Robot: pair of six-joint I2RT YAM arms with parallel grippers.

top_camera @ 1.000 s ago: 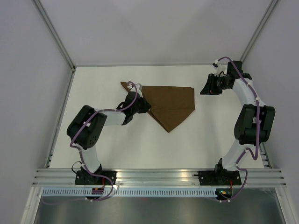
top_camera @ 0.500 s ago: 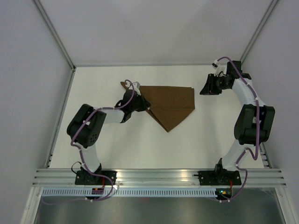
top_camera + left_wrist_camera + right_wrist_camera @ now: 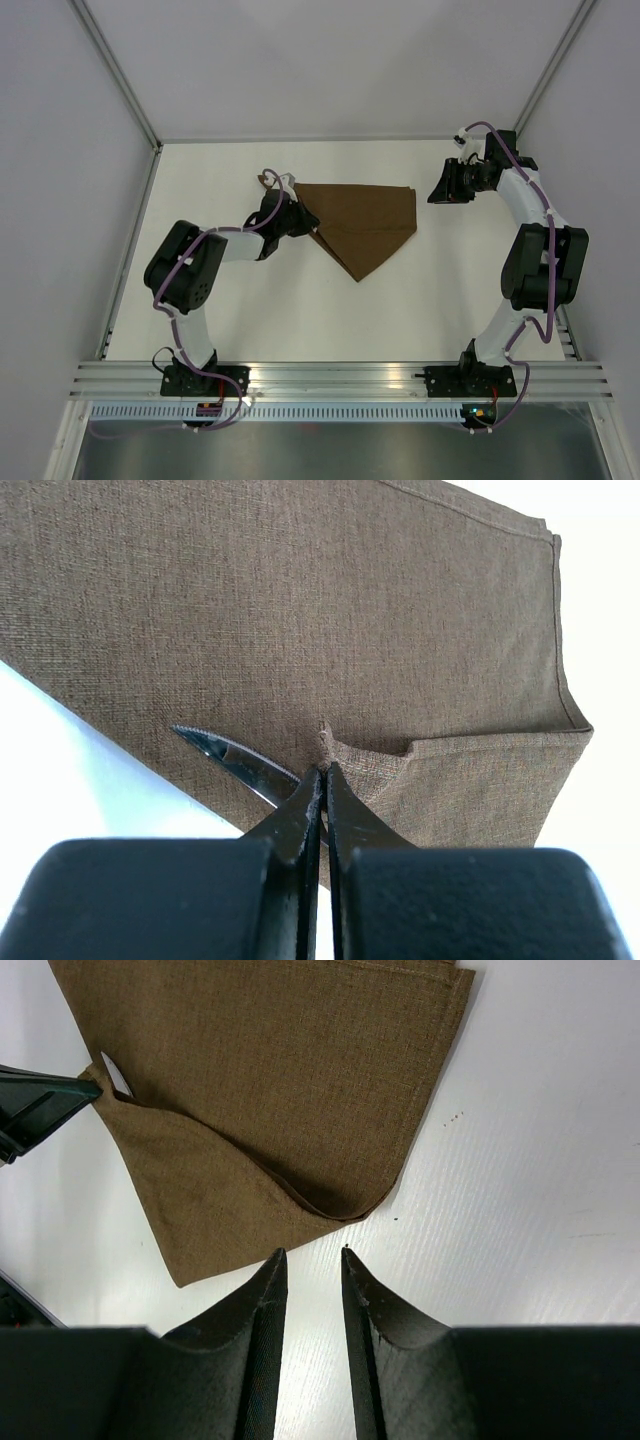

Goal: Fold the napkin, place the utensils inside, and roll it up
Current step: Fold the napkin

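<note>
Pinching napkin (image 3: 365,222), L end effector (image 3: 322,772) closed; R end effector (image 3: 311,1252) ajar (empty); long edge runs L-R, tip nearward.

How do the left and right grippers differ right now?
The left gripper is shut, pinching a fold of the napkin; the right gripper has jaws slightly apart, holding nothing. The left gripper touches the middle of the napkin's lower-left edge; the right gripper hangs beyond its right corner, over the table. Both point toward the napkin.
</note>
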